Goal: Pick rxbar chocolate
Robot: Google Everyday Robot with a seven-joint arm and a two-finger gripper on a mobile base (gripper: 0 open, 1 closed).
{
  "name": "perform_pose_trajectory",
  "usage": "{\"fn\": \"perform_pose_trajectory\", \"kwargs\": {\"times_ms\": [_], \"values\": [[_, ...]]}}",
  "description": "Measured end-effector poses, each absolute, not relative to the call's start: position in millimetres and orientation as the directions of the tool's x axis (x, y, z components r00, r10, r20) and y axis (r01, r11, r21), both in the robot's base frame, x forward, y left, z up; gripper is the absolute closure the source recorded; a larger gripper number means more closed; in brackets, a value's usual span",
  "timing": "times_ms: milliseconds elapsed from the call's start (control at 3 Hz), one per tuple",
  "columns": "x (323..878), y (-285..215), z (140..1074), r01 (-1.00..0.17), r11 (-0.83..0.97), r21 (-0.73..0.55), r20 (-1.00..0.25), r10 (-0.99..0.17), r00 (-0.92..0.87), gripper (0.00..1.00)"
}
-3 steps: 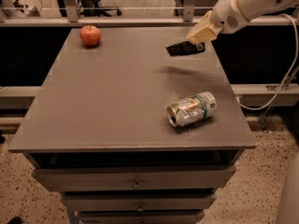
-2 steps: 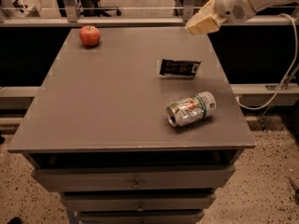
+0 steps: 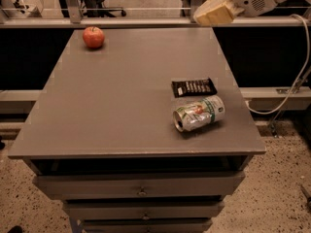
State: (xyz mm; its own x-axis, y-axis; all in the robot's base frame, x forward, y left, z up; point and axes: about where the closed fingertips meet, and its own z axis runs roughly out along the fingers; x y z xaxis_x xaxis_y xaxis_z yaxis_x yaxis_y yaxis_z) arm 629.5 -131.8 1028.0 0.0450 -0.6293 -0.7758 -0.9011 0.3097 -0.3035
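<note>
Grey tabletop (image 3: 121, 110) is bearing the rxbar chocolate (image 3: 193, 87) just behind the can (image 3: 199, 113), so the gripper (image 3: 214, 12), hovering above the far edge, open or closed I cannot tell, is needing a can-clear descent.

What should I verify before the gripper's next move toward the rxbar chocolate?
1. rxbar chocolate in view, lying flat on the table: ok.
2. Bar held by the gripper: not ok. The gripper hangs above the table's far right corner, well apart from the bar.
3. Free room around the bar: not ok. The dented can lies close along its near edge. Whether they touch: cannot tell.
4. Apple out of the way: ok. It sits at the far left corner.
5. Bar's top uncovered for an approach from above: ok.
</note>
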Motion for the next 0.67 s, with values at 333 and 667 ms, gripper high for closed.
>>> {"fn": "perform_pose_trajectory", "kwargs": {"times_ms": [333,667], "values": [[621,-129,995,-0.922,0.286,-0.262,-0.745,-0.667,0.005,0.57],[619,-125,951,-0.942,0.271,-0.200,-0.706,-0.706,-0.053,0.35]]}}
